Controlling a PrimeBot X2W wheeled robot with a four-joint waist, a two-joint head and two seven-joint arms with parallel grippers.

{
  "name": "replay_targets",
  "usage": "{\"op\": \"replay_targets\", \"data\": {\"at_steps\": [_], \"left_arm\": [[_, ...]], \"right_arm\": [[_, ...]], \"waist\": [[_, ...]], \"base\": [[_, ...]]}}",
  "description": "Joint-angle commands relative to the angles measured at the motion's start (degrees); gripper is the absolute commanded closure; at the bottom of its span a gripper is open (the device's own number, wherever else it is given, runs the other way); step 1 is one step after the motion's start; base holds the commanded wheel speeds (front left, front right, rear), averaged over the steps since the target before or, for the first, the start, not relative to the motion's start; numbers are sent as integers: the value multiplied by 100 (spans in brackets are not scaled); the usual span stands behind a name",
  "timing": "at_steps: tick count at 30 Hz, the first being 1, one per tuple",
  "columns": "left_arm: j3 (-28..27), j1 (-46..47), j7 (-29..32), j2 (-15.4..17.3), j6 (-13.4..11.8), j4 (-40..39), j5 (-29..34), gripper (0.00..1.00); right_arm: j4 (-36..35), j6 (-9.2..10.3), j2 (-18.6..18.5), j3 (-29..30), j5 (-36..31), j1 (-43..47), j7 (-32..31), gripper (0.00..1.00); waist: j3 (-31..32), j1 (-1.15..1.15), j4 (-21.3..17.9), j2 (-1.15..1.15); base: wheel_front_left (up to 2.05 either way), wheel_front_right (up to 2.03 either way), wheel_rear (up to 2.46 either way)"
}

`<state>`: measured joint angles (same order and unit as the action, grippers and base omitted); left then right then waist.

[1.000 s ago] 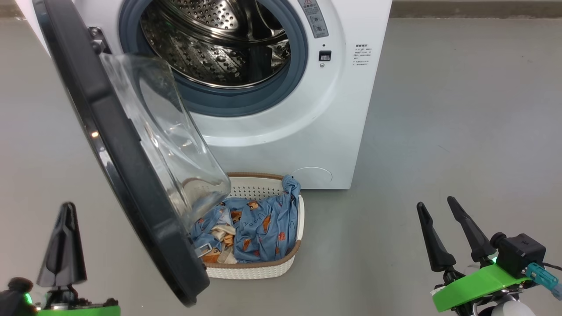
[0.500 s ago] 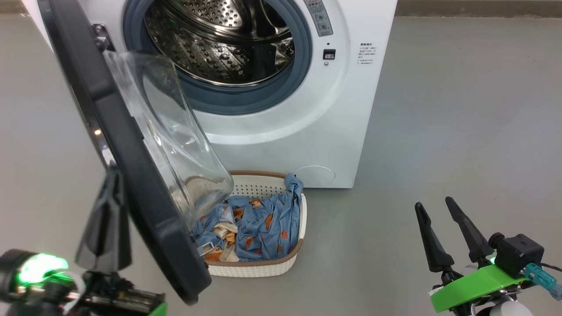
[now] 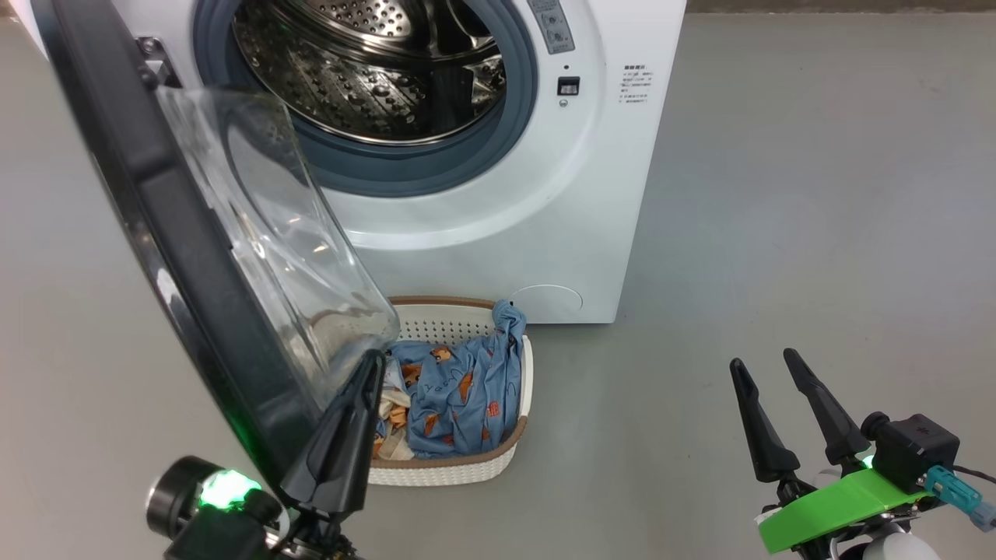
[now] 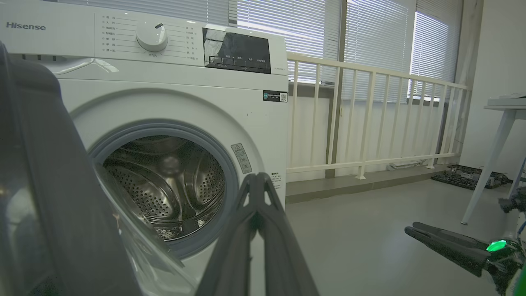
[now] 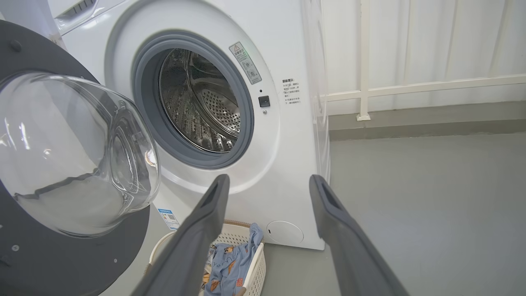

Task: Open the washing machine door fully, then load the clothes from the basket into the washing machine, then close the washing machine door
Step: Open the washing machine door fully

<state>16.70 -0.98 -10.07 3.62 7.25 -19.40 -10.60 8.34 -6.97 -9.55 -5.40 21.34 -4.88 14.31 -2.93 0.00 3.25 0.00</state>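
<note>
left gripper (image 3: 366, 372): my fingers pressed together, holding nothing, tip just beside lower edge of glass bowl window (image 3: 288, 233)
right gripper (image 3: 762, 359): fingers apart, empty, well off to the side
washing machine door (image 3: 194, 311): part-swung, not fully open, overhangs basket (image 3: 467, 460)
clothes (image 3: 459, 389): in basket, at foot of washing machine (image 3: 545, 194)
risk: tip skids off slick glass and loses the push; dipping low snags the basket rim

A bare laundry room with washing machine (image 4: 176, 94), grey floor (image 4: 361, 246), railing (image 4: 367, 123), blinds (image 4: 287, 24).
</note>
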Motion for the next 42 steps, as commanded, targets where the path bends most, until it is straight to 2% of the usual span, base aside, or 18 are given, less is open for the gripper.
{"op": "replay_targets", "data": {"at_steps": [1,17,22,42], "left_arm": [[-141,57,42,18,1,-33,-89,100],[14,70,-99,-10,-28,1608,-506,100],[-229,127,-211,33,-115,1993,-671,100],[-626,48,-328,286,-286,2235,-858,100]], "right_arm": [[-132,-52,-34,-159,35,-189,69,0],[-77,-52,-36,-184,70,-231,69,0],[-61,-52,-44,-221,81,-224,69,0],[91,-52,-45,-346,164,-181,69,0]], "waist": [[-21,0,-26,0],[-26,0,-23,0],[-6,0,0,0],[86,0,471,0]], "base": [[0,0,0],[0,0,0],[0,0,0],[0,0,0]]}}
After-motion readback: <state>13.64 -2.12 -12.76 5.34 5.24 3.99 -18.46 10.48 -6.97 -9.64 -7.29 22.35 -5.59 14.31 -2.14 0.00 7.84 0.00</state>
